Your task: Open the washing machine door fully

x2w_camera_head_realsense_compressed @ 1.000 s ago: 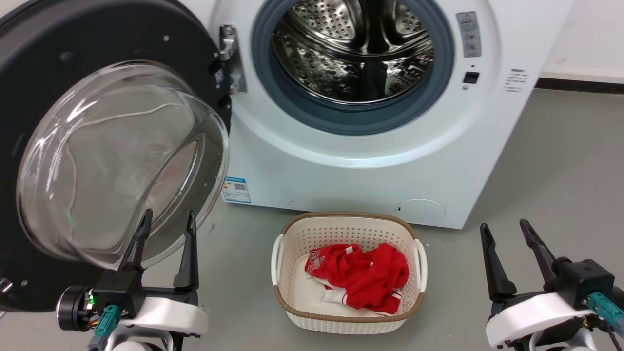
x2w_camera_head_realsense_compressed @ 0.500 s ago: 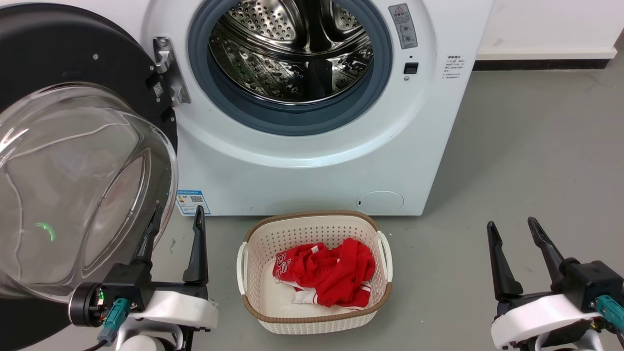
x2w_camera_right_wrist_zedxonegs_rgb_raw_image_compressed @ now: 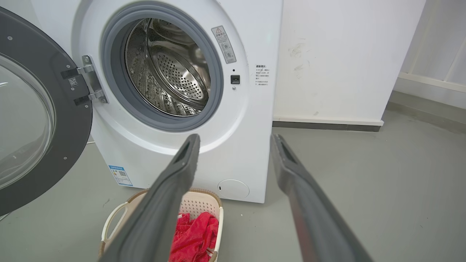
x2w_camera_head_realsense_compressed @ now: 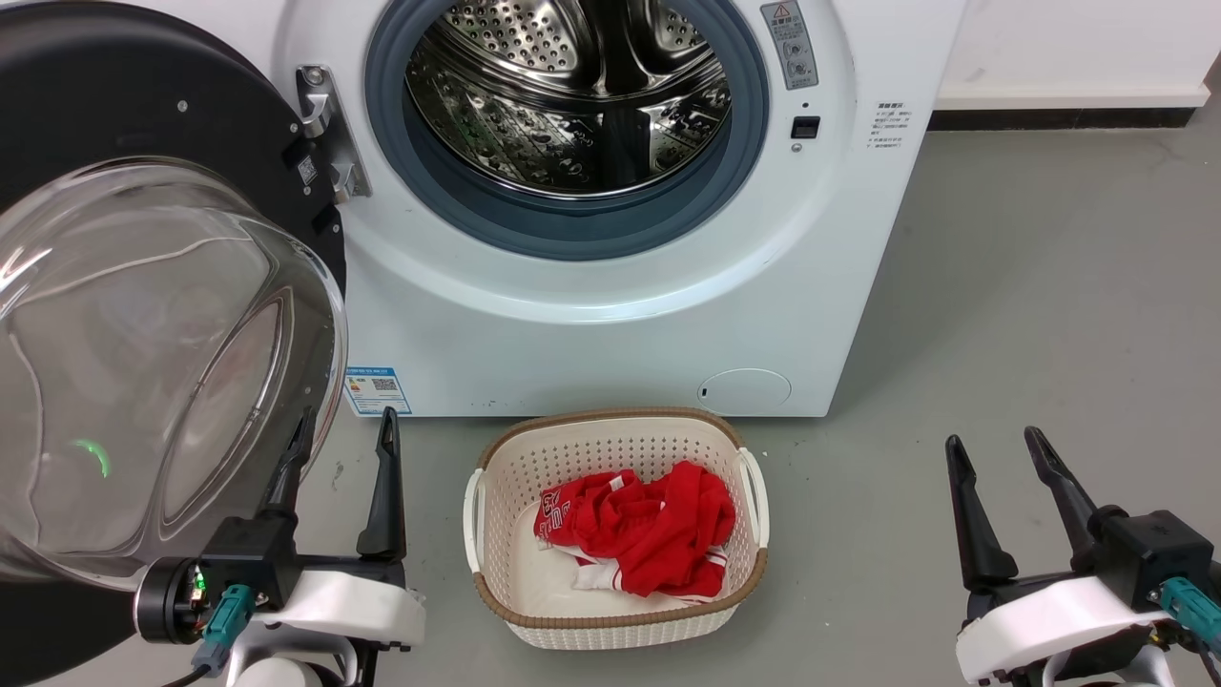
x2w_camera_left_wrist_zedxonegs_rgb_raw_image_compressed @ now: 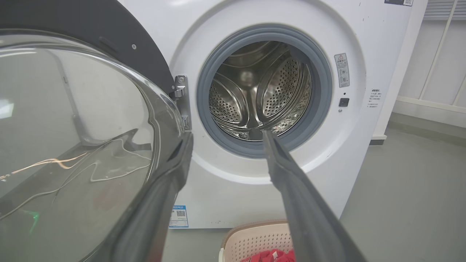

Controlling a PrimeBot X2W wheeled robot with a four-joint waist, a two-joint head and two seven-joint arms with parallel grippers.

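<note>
The washing machine door [x2w_camera_head_realsense_compressed: 143,105] was swung out wide on its hinge [x2w_camera_head_realsense_compressed: 324,134] at the left side of the washing machine [x2w_camera_head_realsense_compressed: 610,324]. Its glass bowl [x2w_camera_head_realsense_compressed: 162,363] bulged out toward the robot. That left the steel drum [x2w_camera_head_realsense_compressed: 572,86] in plain sight inside the grey-blue gasket [x2w_camera_head_realsense_compressed: 572,229].

The left gripper [x2w_camera_head_realsense_compressed: 348,420] sat low by the bowl's lower right edge, spread apart with nothing between its fingers [x2w_camera_head_realsense_compressed: 286,468]. One finger overlapped the glass rim in the head view, and honestly I couldn't tell if it was touching or just beside it. The right gripper [x2w_camera_head_realsense_compressed: 992,439] was well off to the right over the grey floor [x2w_camera_head_realsense_compressed: 1002,315], also spread and holding nothing.

A cream basket [x2w_camera_head_realsense_compressed: 610,625] stood on the floor just in front of the machine, between the two grippers, with red clothing [x2w_camera_head_realsense_compressed: 649,534] bunched inside. A small blue label [x2w_camera_head_realsense_compressed: 377,389] was at the machine's lower left corner, near the bowl.
</note>
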